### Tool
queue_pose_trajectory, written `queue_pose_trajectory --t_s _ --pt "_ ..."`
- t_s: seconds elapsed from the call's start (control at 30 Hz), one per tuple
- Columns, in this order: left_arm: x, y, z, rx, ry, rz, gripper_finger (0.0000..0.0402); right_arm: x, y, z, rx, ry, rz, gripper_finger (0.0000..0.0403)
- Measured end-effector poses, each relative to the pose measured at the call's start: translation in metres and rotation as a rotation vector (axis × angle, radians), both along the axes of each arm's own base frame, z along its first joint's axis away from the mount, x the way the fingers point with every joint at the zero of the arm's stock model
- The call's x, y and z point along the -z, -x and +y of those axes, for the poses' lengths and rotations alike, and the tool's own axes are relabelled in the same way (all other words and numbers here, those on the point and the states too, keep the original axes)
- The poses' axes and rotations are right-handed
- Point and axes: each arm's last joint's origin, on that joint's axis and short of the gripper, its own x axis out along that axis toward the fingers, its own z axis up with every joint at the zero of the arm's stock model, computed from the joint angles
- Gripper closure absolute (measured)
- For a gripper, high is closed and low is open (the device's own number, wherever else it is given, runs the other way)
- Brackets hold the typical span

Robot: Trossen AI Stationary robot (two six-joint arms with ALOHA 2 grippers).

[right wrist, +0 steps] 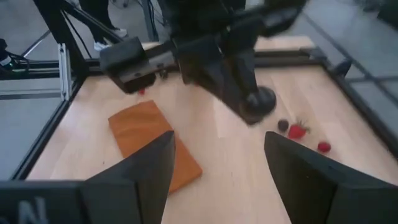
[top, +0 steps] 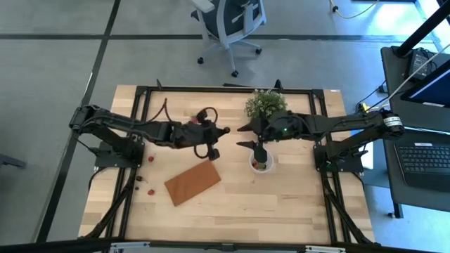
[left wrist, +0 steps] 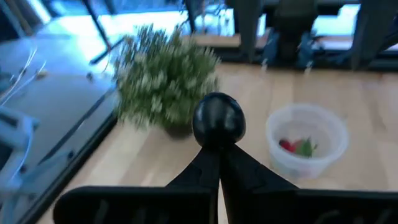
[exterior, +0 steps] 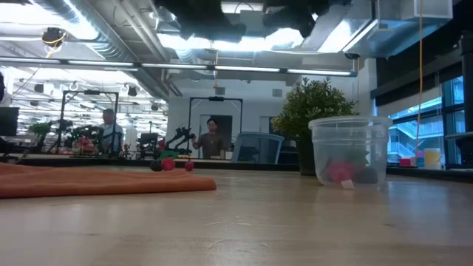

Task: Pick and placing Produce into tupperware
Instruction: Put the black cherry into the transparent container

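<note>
From above, a pale wooden desk [top: 281,204] carries a brown cloth [top: 192,182] near its middle, a small clear plastic cup [top: 261,164] to the cloth's right and a green potted plant [top: 265,103] on the far side of the cup. The left gripper [top: 222,131] hangs over the desk's far middle, its jaws pressed together on a dark round berry [top: 226,130]. The right gripper [top: 246,137] hangs just beside the cup, between it and the plant, its jaws spread wide and holding nothing. Loose red fruit pieces [top: 150,159] lie near the desk's left edge. From desk height, the cup [exterior: 349,150] stands at the right with red fruit [exterior: 339,171] in its bottom, the plant [exterior: 316,111] behind it, the cloth [exterior: 103,181] flat at the left and small berries [exterior: 168,164] beyond it; people stand in the room behind. From the left wrist, the dark berry [left wrist: 218,120] sits pinched at the tips of the closed jaws, with the cup [left wrist: 306,139] and plant [left wrist: 165,76] beyond. From the right wrist, the wide jaws frame the cloth [right wrist: 151,142], the left gripper's berry [right wrist: 260,103] and loose fruit [right wrist: 298,131] on the desk.
</note>
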Motion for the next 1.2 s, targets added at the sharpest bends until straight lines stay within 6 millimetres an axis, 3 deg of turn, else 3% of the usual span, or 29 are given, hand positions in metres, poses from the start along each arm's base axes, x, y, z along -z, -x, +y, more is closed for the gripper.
queue_pose_trajectory --t_s 0.3,0.87,1.2 --pt "-0.011 -0.006 0.002 0.143 -0.072 -0.084 0.0401 -0.005 -0.002 -0.002 0.044 0.045 -0.058 0.0156" --pt "-0.022 -0.009 0.01 0.158 -0.067 -0.205 0.0401 -0.021 -0.006 -0.002 0.06 0.041 -0.227 0.0157" --pt "-0.031 -0.011 0.011 0.2 -0.063 -0.292 0.0401 -0.013 -0.015 -0.002 0.059 0.041 -0.217 0.0207"
